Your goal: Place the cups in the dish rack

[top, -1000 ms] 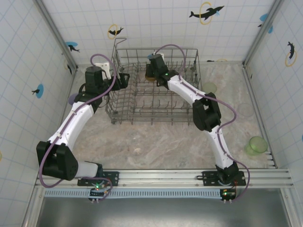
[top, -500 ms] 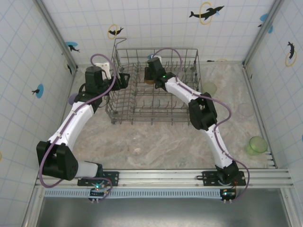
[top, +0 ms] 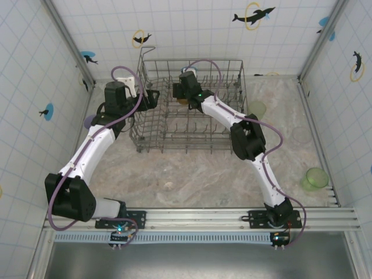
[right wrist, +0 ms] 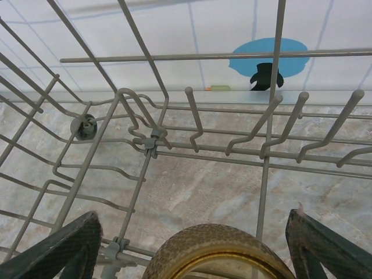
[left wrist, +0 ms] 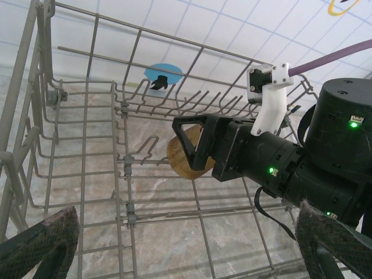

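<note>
Right claw (right wrist: pixel 192 221) stands wide inside the large grey wire dish rack (top: pixel 157 60), its fingers clear of the amber-brown plastic tumbler (right wrist: pixel 218 250) on both sides, gripping nothing. That cup sits between them, low among the tines toward the rack's far side. Left claw (left wrist: pixel 186 250) hovers at the rack's left wall, fully spread and empty. By my judgement 1 cup is loaded, while a pale green tumbler (top: pixel 317 177), a paler tumbler (top: pixel 257 108) and a clear tumbler (top: pixel 302 136) wait on the marbled table (top: pixel 192 168).

White arms (top: pixel 87 154) with black joints, purple cables (top: pixel 122 72), green lights.
</note>
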`<state>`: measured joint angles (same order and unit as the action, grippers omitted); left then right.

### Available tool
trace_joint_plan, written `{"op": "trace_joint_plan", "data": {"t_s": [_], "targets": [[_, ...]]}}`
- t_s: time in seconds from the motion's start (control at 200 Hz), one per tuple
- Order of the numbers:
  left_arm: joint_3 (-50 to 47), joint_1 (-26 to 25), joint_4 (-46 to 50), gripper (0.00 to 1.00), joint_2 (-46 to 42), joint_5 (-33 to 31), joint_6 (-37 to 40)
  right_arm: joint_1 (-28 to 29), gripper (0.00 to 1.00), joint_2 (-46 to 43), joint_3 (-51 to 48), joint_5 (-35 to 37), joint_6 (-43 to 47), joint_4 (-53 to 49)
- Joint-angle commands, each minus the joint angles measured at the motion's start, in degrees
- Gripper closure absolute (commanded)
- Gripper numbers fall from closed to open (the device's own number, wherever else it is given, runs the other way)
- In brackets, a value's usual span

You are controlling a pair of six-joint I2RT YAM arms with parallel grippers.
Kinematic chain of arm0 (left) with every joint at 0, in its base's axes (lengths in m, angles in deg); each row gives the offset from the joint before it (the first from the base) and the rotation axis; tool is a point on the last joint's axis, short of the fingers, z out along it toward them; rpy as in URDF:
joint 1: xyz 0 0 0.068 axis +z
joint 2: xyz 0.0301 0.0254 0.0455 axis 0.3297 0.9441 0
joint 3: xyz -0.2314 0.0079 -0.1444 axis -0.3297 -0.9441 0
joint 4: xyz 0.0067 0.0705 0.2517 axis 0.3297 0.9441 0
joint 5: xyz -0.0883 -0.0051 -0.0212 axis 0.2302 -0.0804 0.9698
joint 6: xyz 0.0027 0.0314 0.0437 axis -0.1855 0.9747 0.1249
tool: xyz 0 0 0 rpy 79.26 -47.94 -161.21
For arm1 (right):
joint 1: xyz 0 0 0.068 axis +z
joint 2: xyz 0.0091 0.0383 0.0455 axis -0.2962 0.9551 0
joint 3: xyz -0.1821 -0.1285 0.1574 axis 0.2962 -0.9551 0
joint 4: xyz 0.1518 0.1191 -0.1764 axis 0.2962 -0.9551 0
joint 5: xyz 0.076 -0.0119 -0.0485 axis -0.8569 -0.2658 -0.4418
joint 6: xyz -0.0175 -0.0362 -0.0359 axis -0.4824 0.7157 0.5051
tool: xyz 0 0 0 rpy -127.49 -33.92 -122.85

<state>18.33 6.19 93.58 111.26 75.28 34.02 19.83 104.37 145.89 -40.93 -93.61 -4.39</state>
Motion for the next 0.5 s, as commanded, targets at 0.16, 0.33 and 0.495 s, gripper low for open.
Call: {"op": "trace_joint_plan", "data": {"t_s": [0.16, 0.33, 0.495], "targets": [[-1.2, 0.14, 1.15, 0.02, 0.73, 1.85, -1.45, 0.91, 0.08, -6.34, 2.11, 2.64, 1.32, 0.11], [-1.22, 0.22, 1.31, 0.03, -0.22, 1.45, -1.38, 0.78, 0.0, -9.44, 2.06, 5.4, 2.43, -2.62], [-1.16, 0.22, 1.43, 0.02, -0.91, 0.92, -1.3, 0.98, 0.0, -13.17, 2.05, 6.56, 2.64, -4.64]]}}
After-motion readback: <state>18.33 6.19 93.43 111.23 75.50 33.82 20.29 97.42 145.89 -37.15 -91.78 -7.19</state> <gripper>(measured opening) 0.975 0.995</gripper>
